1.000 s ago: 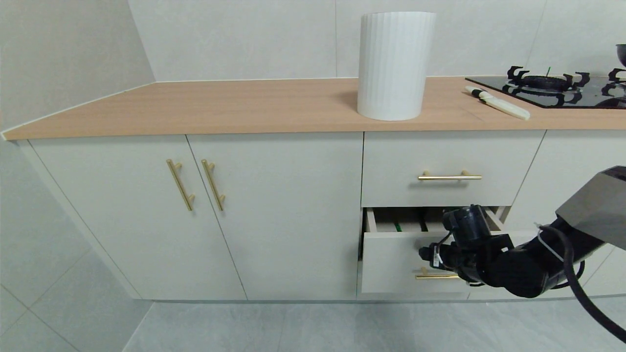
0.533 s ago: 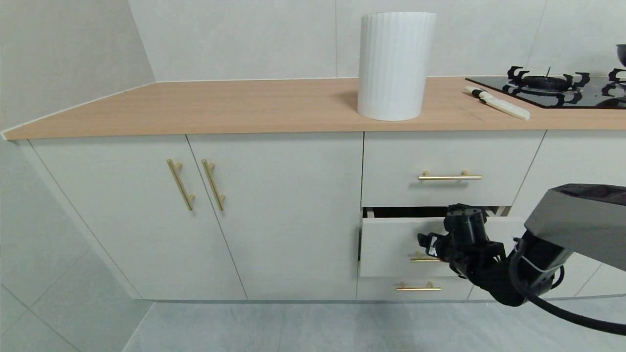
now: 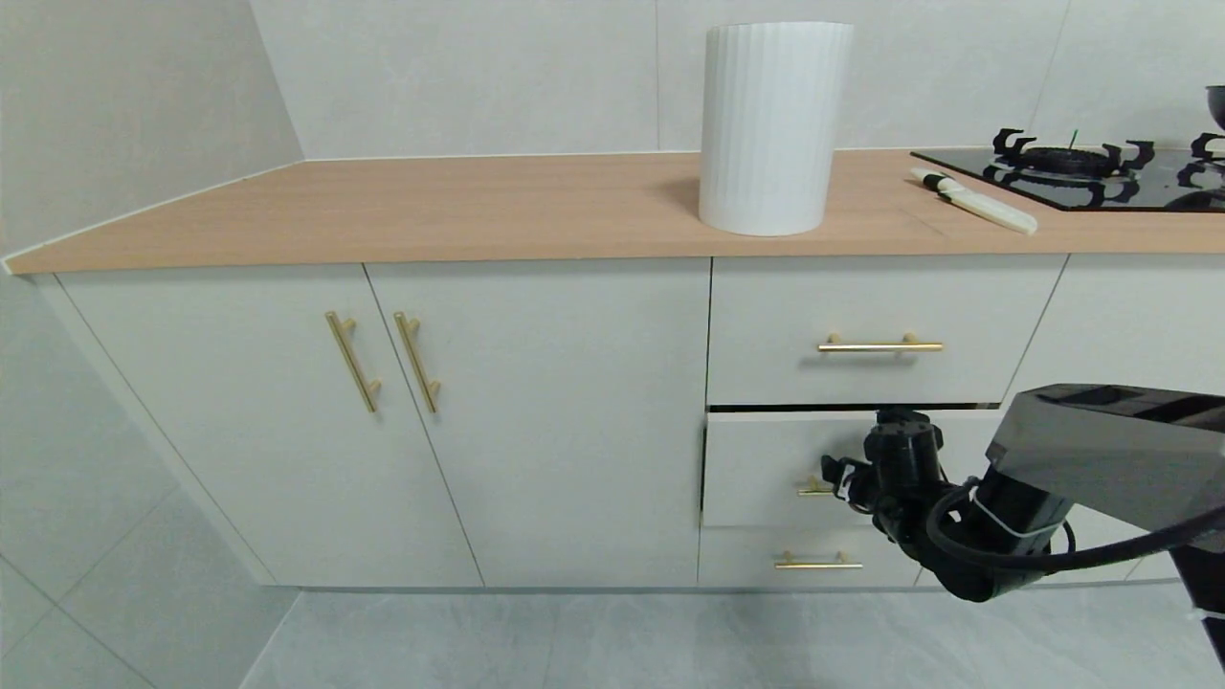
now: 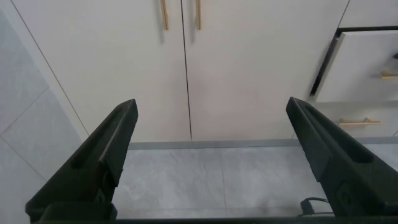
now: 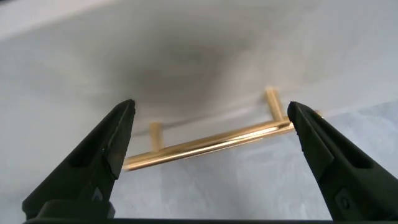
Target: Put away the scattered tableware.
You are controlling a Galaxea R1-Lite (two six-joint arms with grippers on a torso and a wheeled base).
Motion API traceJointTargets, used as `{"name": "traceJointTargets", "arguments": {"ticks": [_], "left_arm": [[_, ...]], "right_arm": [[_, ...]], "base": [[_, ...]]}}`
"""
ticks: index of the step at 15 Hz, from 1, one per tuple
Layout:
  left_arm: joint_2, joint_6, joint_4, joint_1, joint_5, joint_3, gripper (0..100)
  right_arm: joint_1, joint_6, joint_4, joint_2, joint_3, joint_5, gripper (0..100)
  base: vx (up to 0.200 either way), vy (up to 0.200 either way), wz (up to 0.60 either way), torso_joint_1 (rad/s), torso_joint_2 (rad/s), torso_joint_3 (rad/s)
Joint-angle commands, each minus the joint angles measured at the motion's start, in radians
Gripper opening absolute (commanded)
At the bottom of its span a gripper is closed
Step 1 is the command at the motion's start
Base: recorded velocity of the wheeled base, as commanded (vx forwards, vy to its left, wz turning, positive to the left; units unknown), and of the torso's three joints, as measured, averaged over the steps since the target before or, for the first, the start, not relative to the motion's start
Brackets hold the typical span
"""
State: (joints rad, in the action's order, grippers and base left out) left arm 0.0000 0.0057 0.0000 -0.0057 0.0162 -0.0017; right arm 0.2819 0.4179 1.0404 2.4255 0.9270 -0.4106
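A pale, knife-like utensil point(image 3: 974, 201) is lying flat on the wooden surface point(image 3: 478, 206), just beside the black hob point(image 3: 1081, 177) and off to the right of a tall white ribbed cylinder point(image 3: 773, 129); it is resting at a slant, well apart from both arms; nothing is touching it.

Below it, under the shut top drawer point(image 3: 766, 325), the middle drawer point(image 3: 756, 469) is sitting almost closed, with a thin dark slit showing along its top edge and its left side standing a little proud of the cabinet; the bottom drawer point(image 3: 742, 565) is lying flush beneath it.

The right claw point(image 3: 847, 483) is hovering right at the middle drawer's front, by its brass handle point(image 3: 812, 492); seen from its wrist, the right claw point(image 5: 210, 112) is holding its fingers spread wide, with the handle point(image 5: 211, 144) running across the gap between them; the fingers are gripping nothing, and I cannot tell whether they are touching the drawer front point(image 5: 186, 56).

The left claw point(image 4: 211, 106) is hanging low with its fingers spread just as wide, empty, facing the pair of cabinet doors point(image 4: 186, 62) and the grey tiled floor point(image 4: 205, 180); the corner of the middle drawer point(image 4: 367, 65) is showing off to its side.
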Motion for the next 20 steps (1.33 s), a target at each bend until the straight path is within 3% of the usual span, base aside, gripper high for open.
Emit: {"name": "traceJointTargets", "arguments": {"ticks": [1, 6, 15, 18, 20], "left_arm": [[0.002, 0.000, 0.000, 0.000, 0.001, 0.000, 100], [0.002, 0.000, 0.000, 0.000, -0.001, 0.000, 100], [0.002, 0.000, 0.000, 0.000, 0.001, 0.000, 100], [0.002, 0.000, 0.000, 0.000, 0.001, 0.000, 100], [0.000, 0.000, 0.000, 0.000, 0.001, 0.000, 100]], "right_arm": [[-0.024, 0.002, 0.003, 0.055, 0.044, -0.005, 100], [-0.044, 0.041, 0.004, 0.099, 0.145, -0.079, 100], [-0.046, 0.041, 0.004, 0.083, 0.133, -0.085, 100], [-0.046, 0.032, -0.005, -0.059, 0.003, -0.069, 100], [-0.046, -0.014, -0.007, -0.227, -0.165, -0.034, 100]], "base": [[0.000, 0.000, 0.00, 0.000, 0.00, 0.000], [0.000, 0.000, 0.00, 0.000, 0.00, 0.000], [0.000, 0.000, 0.00, 0.000, 0.00, 0.000], [0.000, 0.000, 0.00, 0.000, 0.00, 0.000], [0.000, 0.000, 0.00, 0.000, 0.00, 0.000]]}}
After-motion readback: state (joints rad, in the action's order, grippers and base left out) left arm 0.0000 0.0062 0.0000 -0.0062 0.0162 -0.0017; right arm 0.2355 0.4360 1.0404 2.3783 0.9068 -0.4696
